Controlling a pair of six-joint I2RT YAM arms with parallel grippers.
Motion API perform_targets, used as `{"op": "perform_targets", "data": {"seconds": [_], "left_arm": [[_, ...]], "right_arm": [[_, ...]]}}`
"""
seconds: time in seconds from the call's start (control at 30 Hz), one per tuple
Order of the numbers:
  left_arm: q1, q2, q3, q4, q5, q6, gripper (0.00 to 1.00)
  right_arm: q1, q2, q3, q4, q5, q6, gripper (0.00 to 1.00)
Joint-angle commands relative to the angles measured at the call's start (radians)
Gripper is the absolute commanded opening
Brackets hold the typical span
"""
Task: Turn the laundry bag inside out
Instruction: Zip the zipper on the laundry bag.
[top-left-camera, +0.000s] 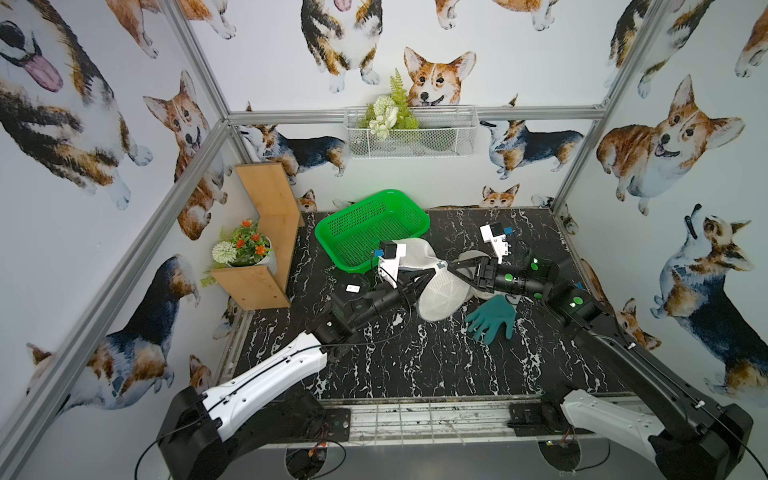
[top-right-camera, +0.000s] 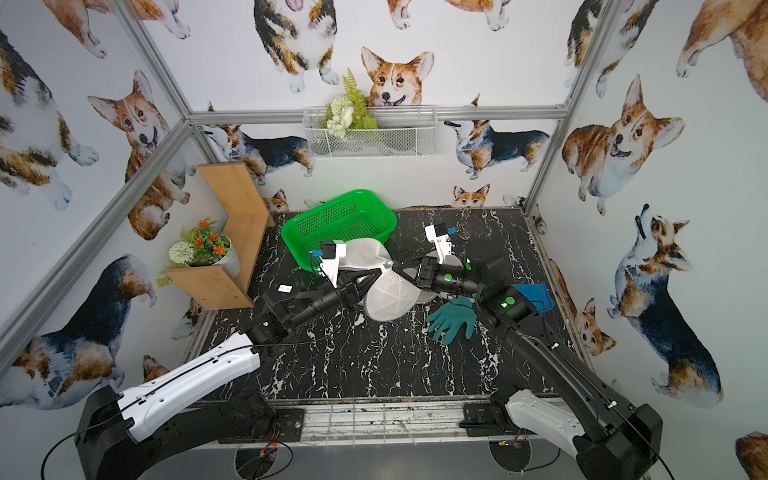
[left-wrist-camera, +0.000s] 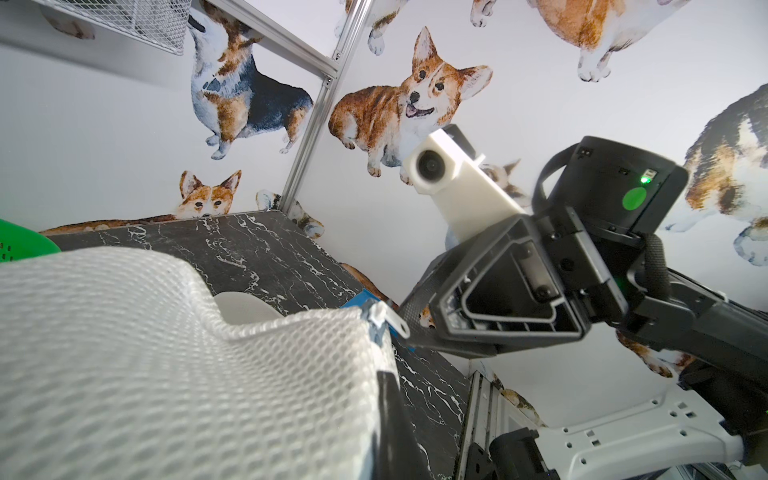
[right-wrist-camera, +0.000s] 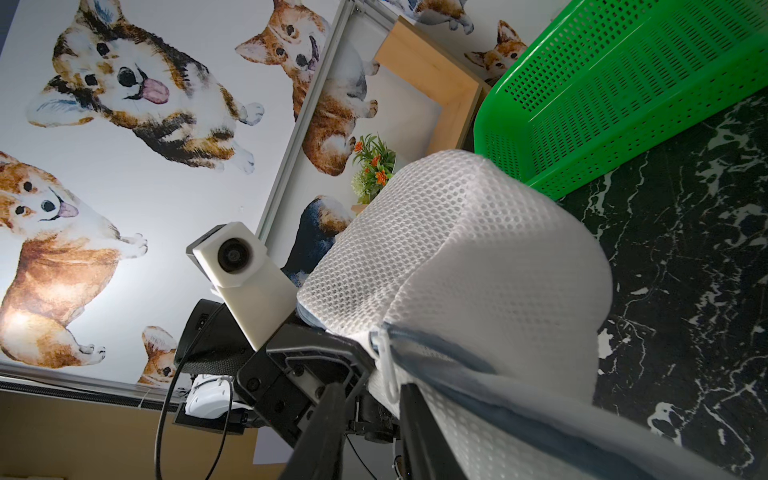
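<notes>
Laundry bag (top-left-camera: 440, 295) hangs clamped in left gripper (top-left-camera: 432, 270), right gripper's (top-left-camera: 454, 266) narrow jaws straddling its edge.

Left pincer (top-left-camera: 430, 272) clamped; right pincer (top-left-camera: 451, 267) tips apart.

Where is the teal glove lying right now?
In both top views the teal glove lies on the black table, on the robot's right side, next to the laundry bag.

One laundry bag (top-left-camera: 440, 295), one green basket (top-left-camera: 361, 232), two claws (top-left-camera: 430, 274) (top-left-camera: 453, 266)
</notes>
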Motion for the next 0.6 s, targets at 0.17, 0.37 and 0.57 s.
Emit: {"op": "perform_targets", "data": {"seconds": [0.17,0.37,0.57], "left_arm": [[0.001,0.026,0.030,0.046,0.033,0.016,0.00],[0.000,0.025,0.030,0.056,0.037,0.016,0.00],[0.000,0.025,0.031,0.058,0.049,0.018,0.00]], "right_arm": [[0.002,0.014,-0.005,0.062,0.001,0.001,0.26],[0.002,0.009,-0.014,0.023,0.057,-0.012,0.27],[0.002,0.018,-0.019,0.029,0.071,-0.004,0.27]]}}
